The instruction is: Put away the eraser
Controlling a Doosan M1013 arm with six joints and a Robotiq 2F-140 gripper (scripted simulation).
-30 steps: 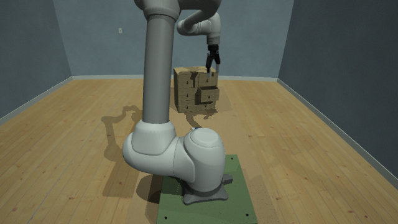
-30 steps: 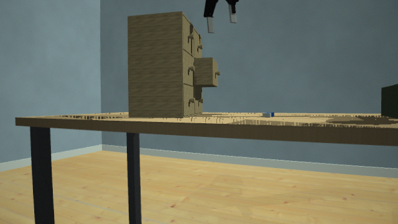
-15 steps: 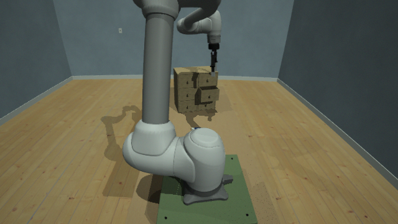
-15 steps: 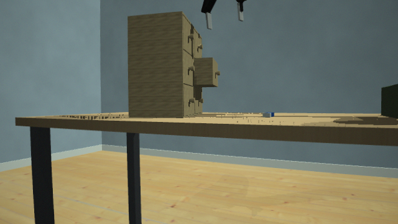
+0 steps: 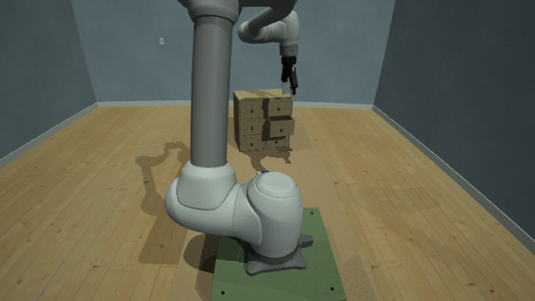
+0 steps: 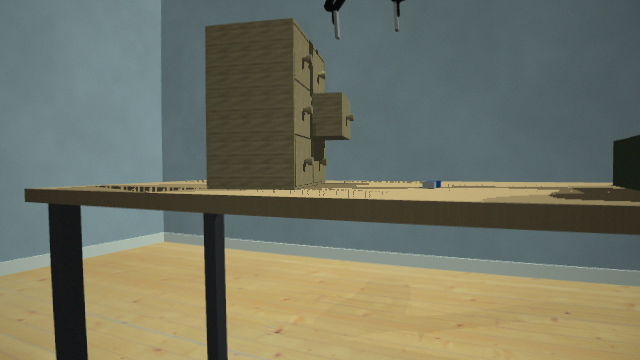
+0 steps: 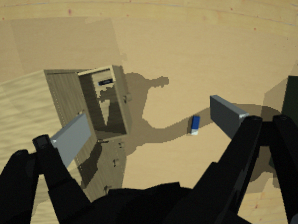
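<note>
The small wooden chest (image 5: pixel 262 121) stands on the table, far from the arm's base. Its middle right drawer (image 5: pixel 281 127) is pulled partly out; the other drawers look pushed in. The side view shows the chest (image 6: pixel 260 105) and the open drawer (image 6: pixel 331 116) sticking out level. In the wrist view the open drawer (image 7: pixel 107 99) shows a small dark thing at its far end. The blue and white eraser (image 6: pixel 432 184) lies on the table in front of the chest, also in the wrist view (image 7: pixel 194 124). My gripper (image 6: pixel 366 25) (image 5: pixel 291 89) is open and empty, high above the open drawer.
The arm's base (image 5: pixel 251 217) stands on a green plate (image 5: pixel 277 259) at the near end of the table. A dark block (image 6: pixel 626 161) shows at the right edge of the side view. The table's front edge (image 6: pixel 320 207) runs below the chest.
</note>
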